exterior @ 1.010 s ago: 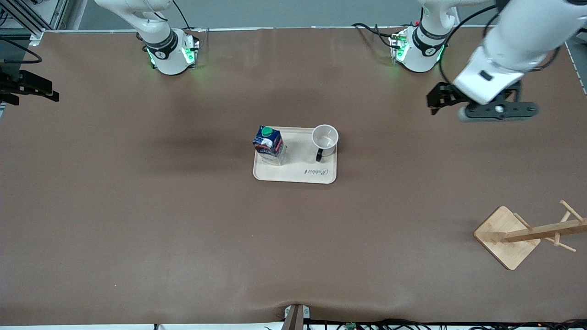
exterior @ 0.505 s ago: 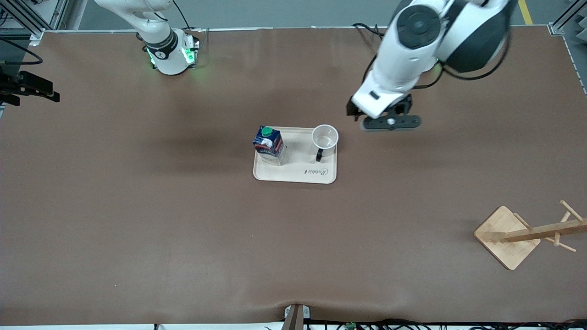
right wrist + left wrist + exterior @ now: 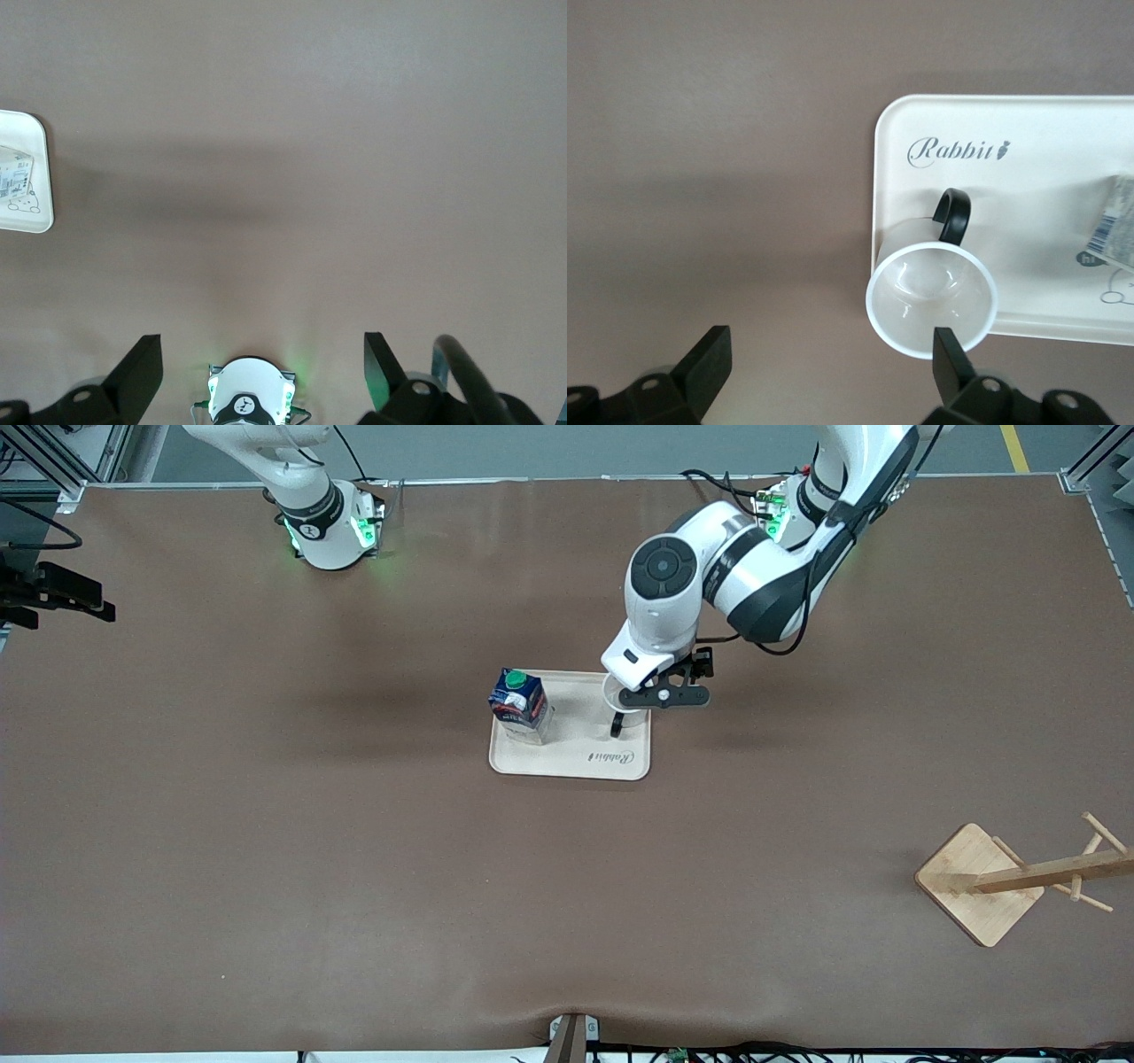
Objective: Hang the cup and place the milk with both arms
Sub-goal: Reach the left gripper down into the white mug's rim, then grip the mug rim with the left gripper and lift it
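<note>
**Left arm now over the cup**

Swung in from the table's left-arm end; left gripper [image 3: 664, 696] now above the cup [image 3: 932, 299], fingers wide, holding nothing. Cup and milk [image 3: 518, 706] unmoved on tray [image 3: 576, 763]. Right gripper [image 3: 257, 372] waiting, fingers apart, empty.

Even overhead light, soft arm shadows on table [image 3: 266, 824], sharp focus
</note>
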